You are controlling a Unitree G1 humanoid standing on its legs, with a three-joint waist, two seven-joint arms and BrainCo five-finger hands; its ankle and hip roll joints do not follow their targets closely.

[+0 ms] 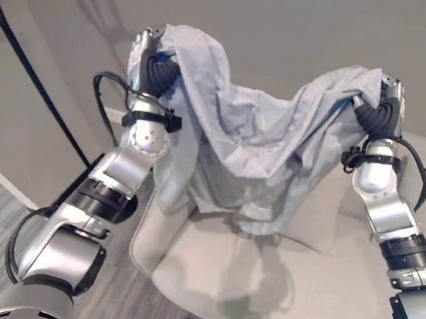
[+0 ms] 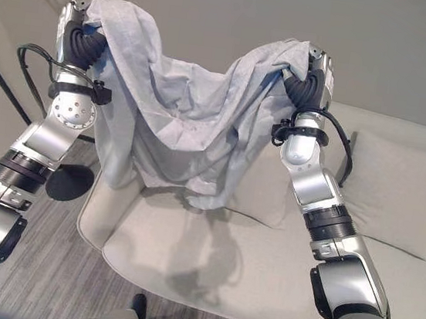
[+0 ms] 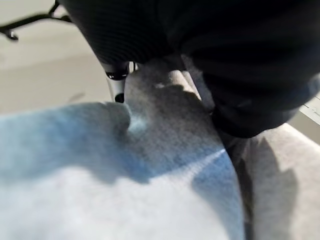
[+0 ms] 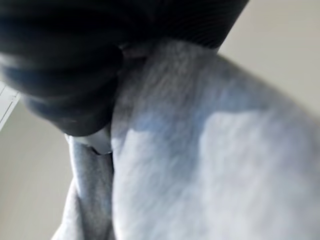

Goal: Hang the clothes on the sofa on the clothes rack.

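Note:
A light grey-blue garment hangs spread between my two raised hands, above the cream sofa. Its lower edge dangles clear of the seat. My left hand holds one upper corner, with cloth draped over its top. In the left wrist view a fingertip presses into a fold of the garment. My right hand holds the other corner, where the folds bunch together into its grasp. The garment lies right against the right hand's cover. A black clothes rack pole slants along the wall to my left.
The rack's dark round base sits on the grey plank floor beside the sofa's left end. A cream cushion leans against the sofa back on the right. A plain wall rises behind.

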